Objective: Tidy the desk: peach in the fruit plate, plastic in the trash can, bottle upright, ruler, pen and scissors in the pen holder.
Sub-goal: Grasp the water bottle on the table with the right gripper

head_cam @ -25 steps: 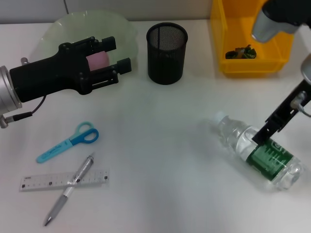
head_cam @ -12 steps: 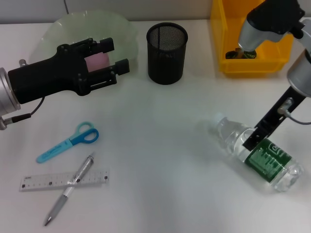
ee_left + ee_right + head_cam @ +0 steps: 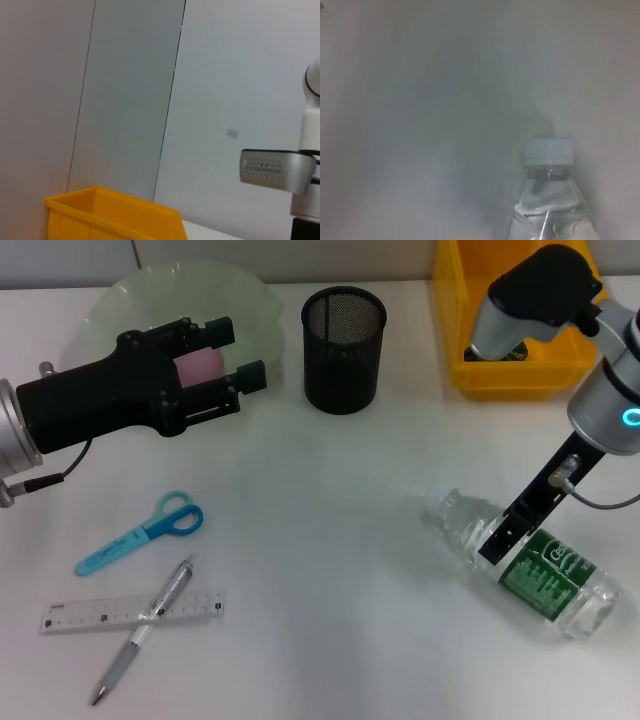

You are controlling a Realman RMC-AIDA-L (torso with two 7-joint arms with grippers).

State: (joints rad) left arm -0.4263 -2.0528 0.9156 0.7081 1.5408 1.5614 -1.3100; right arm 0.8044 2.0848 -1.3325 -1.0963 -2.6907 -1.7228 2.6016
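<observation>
We read the task as early to midway. Our left gripper (image 3: 222, 365), black, hovers over the pale green translucent fruit plate (image 3: 130, 295) with its fingers part open and empty above the pink peach (image 3: 199, 364); the peach already lies on the plate, so that item looks done.

Our right gripper (image 3: 497, 540) reaches down onto the clear plastic water bottle with green label (image 3: 520, 565), which lies on its side on the white desk (image 3: 330, 540), cap pointing toward the middle of the desk. We cannot tell whether this claw is open or closed around it. In the right wrist view the bottle's white cap (image 3: 549, 151) sits close ahead. Bottle is not upright yet.

Something dark and greenish already lies in the yellow plastic bin (image 3: 455, 320), likely the plastic in the trash can, though we can't confirm.

Left to do: the blue-handled scissors (image 3: 140, 533), the silver pen (image 3: 140, 630) and the clear ruler (image 3: 90, 613) remain on the desk, the pen crossing over the ruler. The black mesh pen holder (image 3: 343, 336) looks empty.

Writing: the label carries white print, unreadable. Ruler markings too small to read.
</observation>
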